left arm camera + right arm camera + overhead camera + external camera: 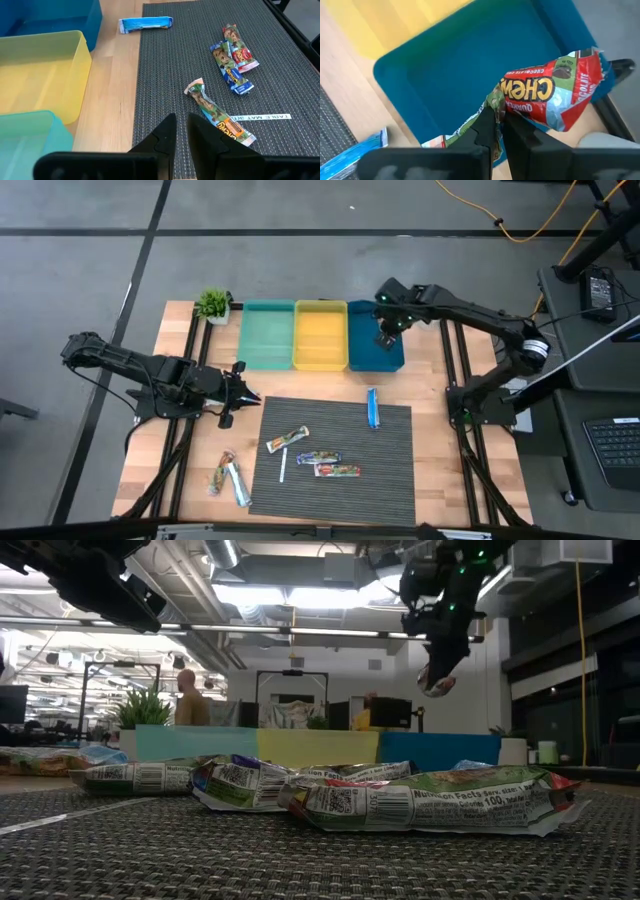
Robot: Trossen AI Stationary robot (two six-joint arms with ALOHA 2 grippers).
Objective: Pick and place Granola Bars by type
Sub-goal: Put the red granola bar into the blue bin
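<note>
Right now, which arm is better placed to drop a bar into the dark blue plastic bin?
The right. Its gripper already holds a red-green multicoloured wrapped bar directly over the dark blue bin. The left gripper holds nothing, beside the mat.

Dark woven mat (390,470) lies on wooden bench (200,470), covering its middle and near part. Beyond mat's far edge, three bins side by side: green bin (266,335), yellow bin (321,335), blue bin (372,352), in that order from left. Small potted plant (213,305) just beside green bin, on side away from yellow one. Thin white label strip on mat, near its left edge. Low view: person (188,700) in room behind bins.
</note>
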